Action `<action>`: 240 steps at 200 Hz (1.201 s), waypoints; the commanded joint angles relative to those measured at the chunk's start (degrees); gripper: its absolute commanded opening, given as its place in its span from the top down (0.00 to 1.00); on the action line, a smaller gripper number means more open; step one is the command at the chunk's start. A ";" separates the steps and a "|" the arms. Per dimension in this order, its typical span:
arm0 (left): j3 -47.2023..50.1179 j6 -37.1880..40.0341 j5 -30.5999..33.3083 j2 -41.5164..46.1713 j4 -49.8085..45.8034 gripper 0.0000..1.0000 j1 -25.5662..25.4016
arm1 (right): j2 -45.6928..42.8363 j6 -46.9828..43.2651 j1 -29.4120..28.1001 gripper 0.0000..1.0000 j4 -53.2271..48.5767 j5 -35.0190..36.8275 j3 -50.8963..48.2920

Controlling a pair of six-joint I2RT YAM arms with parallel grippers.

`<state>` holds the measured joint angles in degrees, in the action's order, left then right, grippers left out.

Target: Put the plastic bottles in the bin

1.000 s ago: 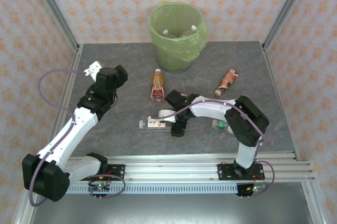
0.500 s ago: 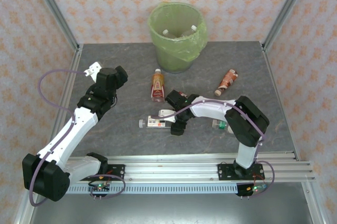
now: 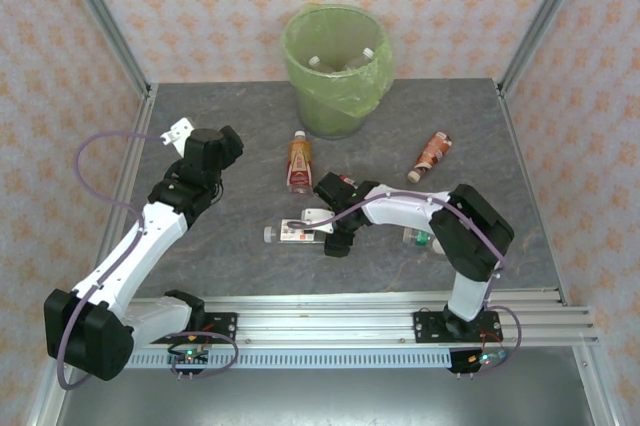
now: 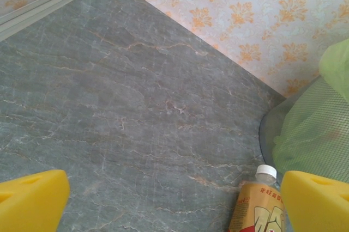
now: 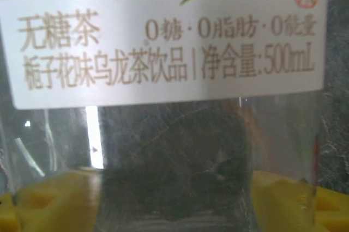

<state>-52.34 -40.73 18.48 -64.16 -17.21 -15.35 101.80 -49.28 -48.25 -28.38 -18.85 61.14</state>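
Observation:
The bin [image 3: 335, 66], lined with a green bag, stands at the back of the table with two bottles [image 3: 368, 54] inside. A white-labelled clear bottle [image 3: 288, 234] lies on the table; my right gripper [image 3: 325, 231] is down over it, closed on it, with a yellow finger [image 5: 54, 199] on each side of its clear body [image 5: 174, 134]. An orange-labelled bottle [image 3: 298, 163] lies in front of the bin and shows in the left wrist view [image 4: 259, 207]. My left gripper [image 3: 225, 141] hovers open and empty to its left [image 4: 174, 205]. A brown-labelled bottle [image 3: 431, 155] lies at the right.
A green-capped bottle [image 3: 420, 237] lies half hidden behind the right arm's forearm. The bin's mesh wall [image 4: 311, 134] is just right of the left gripper's fingers. Patterned walls and metal frame posts enclose the grey marble table [image 3: 220, 246].
The right gripper has closed on the white-labelled bottle. The left arm has barely shifted. No bottle has moved.

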 commanded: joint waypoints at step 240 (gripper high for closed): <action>-2.51 -8.25 3.49 -1.78 -9.58 0.00 2.61 | -30.89 13.60 4.22 1.00 34.58 -1.78 -14.52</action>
<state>-54.37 -48.21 20.60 -65.87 -26.20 -13.34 73.49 -40.75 -45.93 -2.15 -18.50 47.48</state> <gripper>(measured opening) 0.999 0.683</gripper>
